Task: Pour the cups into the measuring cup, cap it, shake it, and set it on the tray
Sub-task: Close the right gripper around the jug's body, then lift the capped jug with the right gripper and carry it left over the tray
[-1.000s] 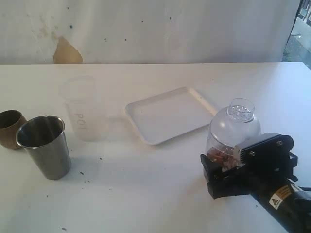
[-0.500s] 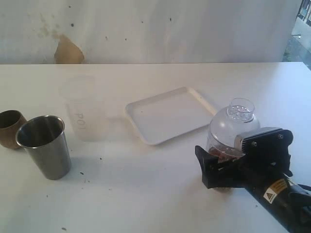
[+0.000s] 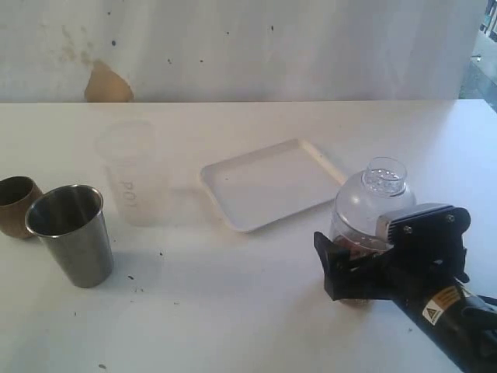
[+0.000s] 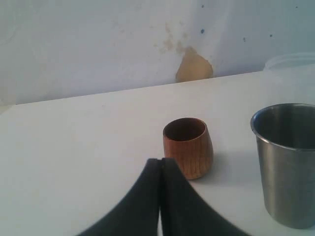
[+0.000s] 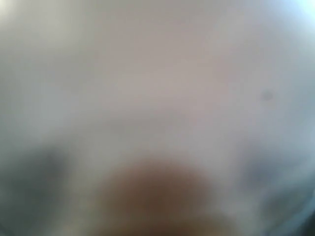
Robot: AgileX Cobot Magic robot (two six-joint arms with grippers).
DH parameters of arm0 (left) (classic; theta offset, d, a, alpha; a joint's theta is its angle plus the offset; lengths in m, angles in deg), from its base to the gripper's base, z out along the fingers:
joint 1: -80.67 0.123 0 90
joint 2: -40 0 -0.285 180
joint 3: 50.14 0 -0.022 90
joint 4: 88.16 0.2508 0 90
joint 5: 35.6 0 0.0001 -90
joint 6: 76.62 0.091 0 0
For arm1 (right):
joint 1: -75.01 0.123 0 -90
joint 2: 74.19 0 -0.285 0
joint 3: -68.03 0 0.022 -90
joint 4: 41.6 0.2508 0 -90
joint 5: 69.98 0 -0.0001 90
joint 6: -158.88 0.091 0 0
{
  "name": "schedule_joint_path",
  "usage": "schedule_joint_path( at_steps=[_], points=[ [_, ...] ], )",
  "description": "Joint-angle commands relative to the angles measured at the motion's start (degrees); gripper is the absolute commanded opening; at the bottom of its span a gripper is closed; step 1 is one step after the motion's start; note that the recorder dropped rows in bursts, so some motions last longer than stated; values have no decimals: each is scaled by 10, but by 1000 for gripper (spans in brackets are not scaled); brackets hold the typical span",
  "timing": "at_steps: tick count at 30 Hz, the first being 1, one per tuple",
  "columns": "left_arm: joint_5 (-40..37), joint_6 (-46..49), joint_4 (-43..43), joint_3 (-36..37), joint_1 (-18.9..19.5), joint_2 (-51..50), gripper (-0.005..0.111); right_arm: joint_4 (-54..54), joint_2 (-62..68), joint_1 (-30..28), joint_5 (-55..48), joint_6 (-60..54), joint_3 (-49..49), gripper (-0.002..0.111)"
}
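Note:
At the left edge the small brown cup [image 3: 15, 203] [image 4: 188, 147] stands beside the steel tumbler [image 3: 70, 233] [image 4: 285, 162]. The frosted cup [image 3: 130, 175] with grey lettering is behind them. The white tray [image 3: 272, 183] lies mid-table. On the table to its right stands the measuring cup [image 3: 347, 242], with brown contents and a clear domed lid [image 3: 377, 198] on top. My right gripper [image 3: 349, 260] has its jaws around the cup's lower part. The right wrist view is all blur. My left gripper [image 4: 161, 162] is shut and empty, well back from the brown cup.
A white wall with a brown patch [image 3: 107, 84] closes off the back of the table [image 3: 233, 311]. The right arm's black body [image 3: 435, 295] hides the measuring cup's base.
My right gripper has barely moved, and its jaws are still around the measuring cup. The cup, the tray and the other cups have not moved.

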Motion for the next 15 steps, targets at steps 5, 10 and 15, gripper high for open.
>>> schedule_joint_path(
  at_steps=[5, 10, 15],
  points=[
    [0, -1, 1, 3, -2, 1, 0, 16, 3, -4, 9, -7, -2, 36],
    [0, -1, 1, 3, -2, 1, 0, 31, 3, -4, 0, -4, -2, 1],
    [0, -1, 1, 3, -2, 1, 0, 71, 3, -4, 4, 0, -2, 1]
  ],
)
